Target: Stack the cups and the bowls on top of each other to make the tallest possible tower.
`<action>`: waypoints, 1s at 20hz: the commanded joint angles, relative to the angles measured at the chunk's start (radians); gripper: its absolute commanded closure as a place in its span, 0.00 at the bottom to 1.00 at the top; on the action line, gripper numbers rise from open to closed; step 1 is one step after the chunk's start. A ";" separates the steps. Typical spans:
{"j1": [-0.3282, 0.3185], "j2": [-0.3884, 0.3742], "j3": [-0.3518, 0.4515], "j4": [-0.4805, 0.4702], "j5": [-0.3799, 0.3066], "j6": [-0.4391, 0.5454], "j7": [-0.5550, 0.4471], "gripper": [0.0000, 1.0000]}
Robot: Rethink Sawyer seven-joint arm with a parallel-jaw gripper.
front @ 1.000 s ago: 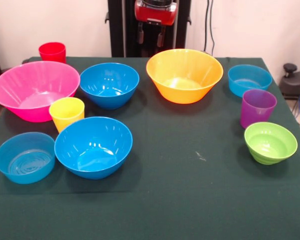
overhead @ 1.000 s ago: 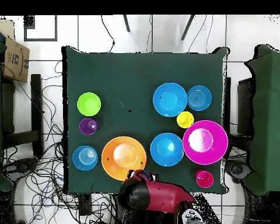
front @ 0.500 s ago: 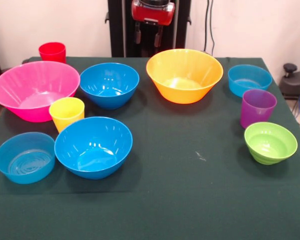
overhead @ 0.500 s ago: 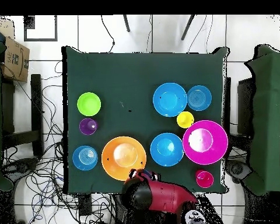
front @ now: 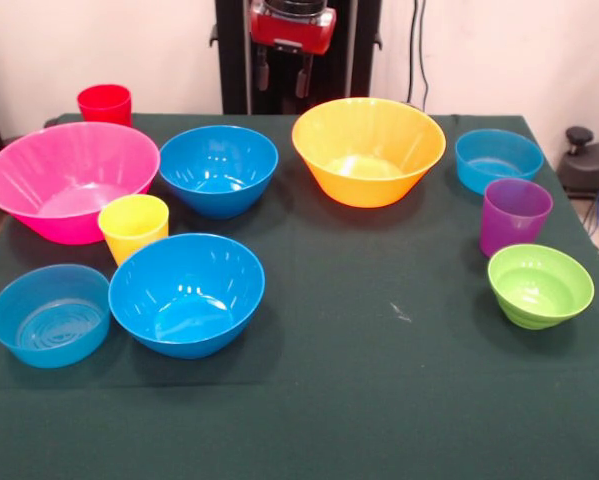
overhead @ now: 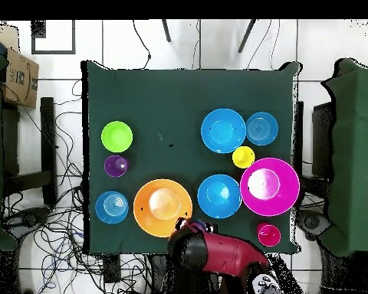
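Front view alone shows the gripper [front: 282, 75] empty, fingers apart, behind the orange bowl [front: 368, 150].

The front view looks from the near side, slightly above, across the green tabletop [front: 379, 400] toward the far wall. The overhead view looks straight down from higher up, taking in the whole tabletop [overhead: 179, 99] and surrounding floor.

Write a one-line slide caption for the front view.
Seven bowls and three cups sit unstacked on the green table, with the gripper hanging just inside its far edge.
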 commanded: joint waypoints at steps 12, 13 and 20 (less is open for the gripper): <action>-0.008 -0.025 0.106 -0.088 -0.041 0.115 0.011 0.00; -0.009 -0.025 0.107 -0.089 -0.042 0.117 0.010 0.00; -0.006 -0.021 0.102 -0.091 -0.042 0.110 0.020 0.00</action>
